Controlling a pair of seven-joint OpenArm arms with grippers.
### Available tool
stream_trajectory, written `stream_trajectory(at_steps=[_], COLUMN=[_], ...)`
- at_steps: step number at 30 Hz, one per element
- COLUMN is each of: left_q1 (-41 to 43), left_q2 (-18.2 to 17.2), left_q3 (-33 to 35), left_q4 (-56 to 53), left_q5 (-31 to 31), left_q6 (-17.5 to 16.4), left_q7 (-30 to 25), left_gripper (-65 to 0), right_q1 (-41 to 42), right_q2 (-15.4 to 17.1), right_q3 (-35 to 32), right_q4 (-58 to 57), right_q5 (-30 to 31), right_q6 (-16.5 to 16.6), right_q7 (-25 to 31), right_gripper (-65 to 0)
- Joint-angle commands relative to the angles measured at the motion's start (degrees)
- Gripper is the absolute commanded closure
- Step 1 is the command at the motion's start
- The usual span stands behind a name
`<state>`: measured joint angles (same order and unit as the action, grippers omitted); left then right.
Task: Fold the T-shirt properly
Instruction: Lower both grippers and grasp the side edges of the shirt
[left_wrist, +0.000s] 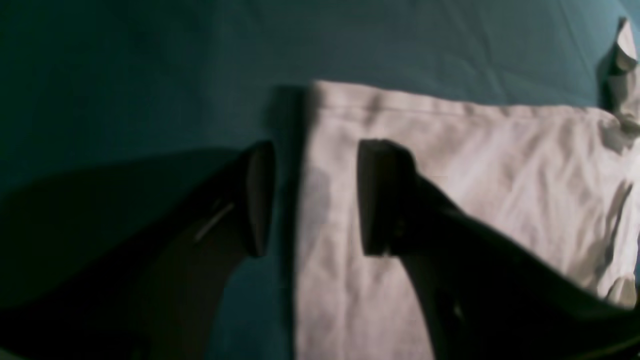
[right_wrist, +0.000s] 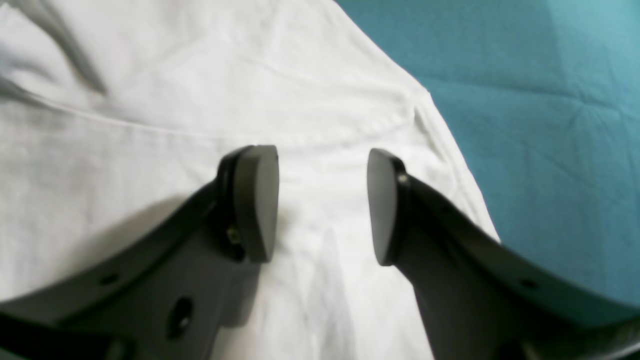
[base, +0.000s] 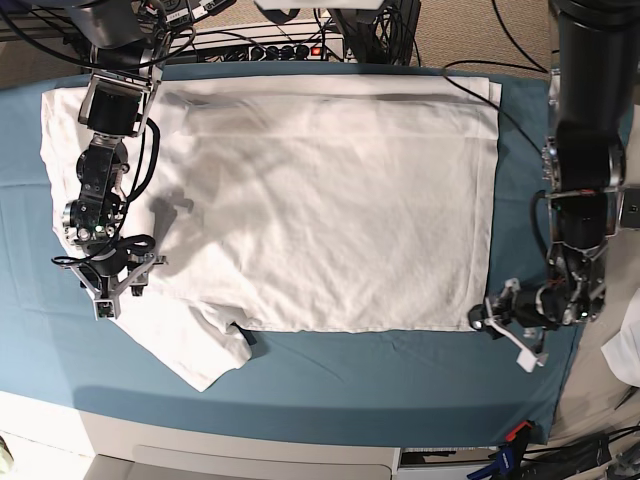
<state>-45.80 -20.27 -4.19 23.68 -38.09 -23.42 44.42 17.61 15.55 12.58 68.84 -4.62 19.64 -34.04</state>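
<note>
One white T-shirt (base: 310, 200) lies spread flat on the teal table cover (base: 360, 370), its hem toward the base view's right and one sleeve poking out at the lower left. Two grippers work it. The right gripper (right_wrist: 322, 205) hangs over the sleeve seam, jaws apart with nothing between them. The left gripper (left_wrist: 315, 197) straddles the hem corner's edge, one finger over shirt, one over cover, jaws likewise apart.

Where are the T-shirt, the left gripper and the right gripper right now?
T-shirt (base: 330, 210): base view, middle of the body.
left gripper (left_wrist: 315, 197): left wrist view, gap between open fingertips.
right gripper (right_wrist: 322, 205): right wrist view, gap between open fingertips.
</note>
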Motion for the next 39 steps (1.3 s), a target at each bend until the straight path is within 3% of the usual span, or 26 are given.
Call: stream_trajectory(at_steps=[1,5,15,26,32,39], left_q1=[-2.27,-1.95,1.49,3.06,3.06,2.95], left_q2=[-0.26,0.22,-2.12,2.38,2.29,2.16], left_q3=[-0.17,-0.17,-0.17,-0.17,-0.17,-0.17], left_q4=[0.83,0.83,0.85,0.85,0.85,0.96], left_q5=[0.26,5.07,2.56,-0.52,-0.52,-0.52], left_q6=[-0.42,0.76,1.27,-2.14,-2.1,-2.12], left_q7=[-1.16,-2.51,-2.84,-2.27,-2.54,-3.34], left_gripper=[-26.8,-26.8,-26.8,-26.3,-7.9,-7.1], right_q1=[1.6,1.6,1.6,1.57,1.57,1.57], right_q2=[0.81,0.81,0.81,0.81,0.83,0.83], right_q3=[0.17,0.17,0.17,0.17,0.17,0.17], right_q4=[0.83,0.85,0.85,0.83,0.85,0.85], right_q5=[0.09,0.07,0.09,0.11,0.09,0.09], right_q6=[-0.24,-0.24,-0.24,-0.22,-0.24,-0.24], right_q7=[1.4,1.22,1.38,1.27,1.07,1.07], right_gripper=[-28.7,-28.7,-28.7,-28.7,-28.7,-28.7])
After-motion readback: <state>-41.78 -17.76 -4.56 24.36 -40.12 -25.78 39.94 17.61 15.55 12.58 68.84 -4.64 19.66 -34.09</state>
